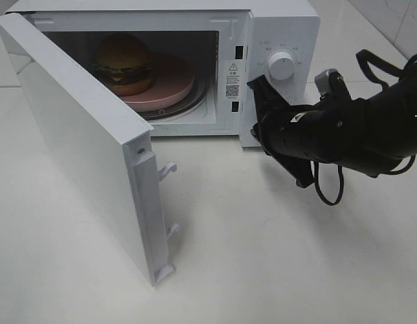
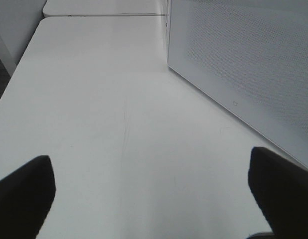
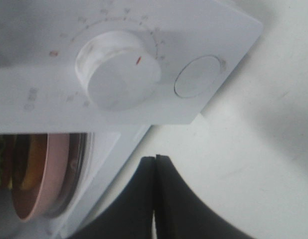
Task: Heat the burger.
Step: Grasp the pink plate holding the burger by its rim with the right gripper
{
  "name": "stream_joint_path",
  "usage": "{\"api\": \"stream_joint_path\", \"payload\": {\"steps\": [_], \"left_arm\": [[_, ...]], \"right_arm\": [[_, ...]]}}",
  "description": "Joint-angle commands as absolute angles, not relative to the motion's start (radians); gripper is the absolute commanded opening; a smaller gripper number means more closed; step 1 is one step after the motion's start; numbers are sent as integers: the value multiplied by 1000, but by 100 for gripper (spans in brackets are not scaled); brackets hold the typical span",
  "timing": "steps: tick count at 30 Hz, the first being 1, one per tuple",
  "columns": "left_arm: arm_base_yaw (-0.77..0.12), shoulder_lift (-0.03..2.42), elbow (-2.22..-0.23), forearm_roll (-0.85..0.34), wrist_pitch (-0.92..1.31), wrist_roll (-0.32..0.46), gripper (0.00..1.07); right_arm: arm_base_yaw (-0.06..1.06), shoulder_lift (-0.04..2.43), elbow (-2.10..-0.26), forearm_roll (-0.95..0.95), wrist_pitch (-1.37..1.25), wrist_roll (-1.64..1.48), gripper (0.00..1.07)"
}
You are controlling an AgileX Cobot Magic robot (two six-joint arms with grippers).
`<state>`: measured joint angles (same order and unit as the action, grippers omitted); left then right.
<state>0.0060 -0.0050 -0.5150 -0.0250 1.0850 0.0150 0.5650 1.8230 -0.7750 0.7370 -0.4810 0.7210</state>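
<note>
R claw [image 3: 155, 162] pinched together, empty, just short of the microwave [image 1: 283, 27] control panel, dial [image 3: 119, 74] right ahead. Further in, off to its side in the cavity, burger [image 1: 123, 63] sits on pink plate [image 1: 175, 84]; door [image 1: 73, 135] open. Burger prob. soft, stacked, glossy bun: take plate rim instead. Beyond door, L claw [image 2: 150, 167] spread wide, empty.

The right tool [image 3: 155, 158], its black jaws pressed together, hangs over the white surface [image 3: 253, 164] close to the microwave's control panel [image 3: 49, 107], where a round white dial [image 3: 119, 69] with a red mark sits beside a round button [image 3: 198, 75], and a pink plate [image 3: 42, 179] shows inside the open cavity.
</note>
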Motion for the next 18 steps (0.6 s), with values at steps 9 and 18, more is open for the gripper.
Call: {"api": "stream_joint_path", "payload": {"steps": [9, 18], "left_arm": [[8, -21, -516, -35, 1073, 14, 98], [8, -21, -516, -35, 1073, 14, 98]], "right_arm": [[531, 1717, -782, 649, -137, 299, 0], [478, 1659, -853, 447, 189, 87, 0]]}}
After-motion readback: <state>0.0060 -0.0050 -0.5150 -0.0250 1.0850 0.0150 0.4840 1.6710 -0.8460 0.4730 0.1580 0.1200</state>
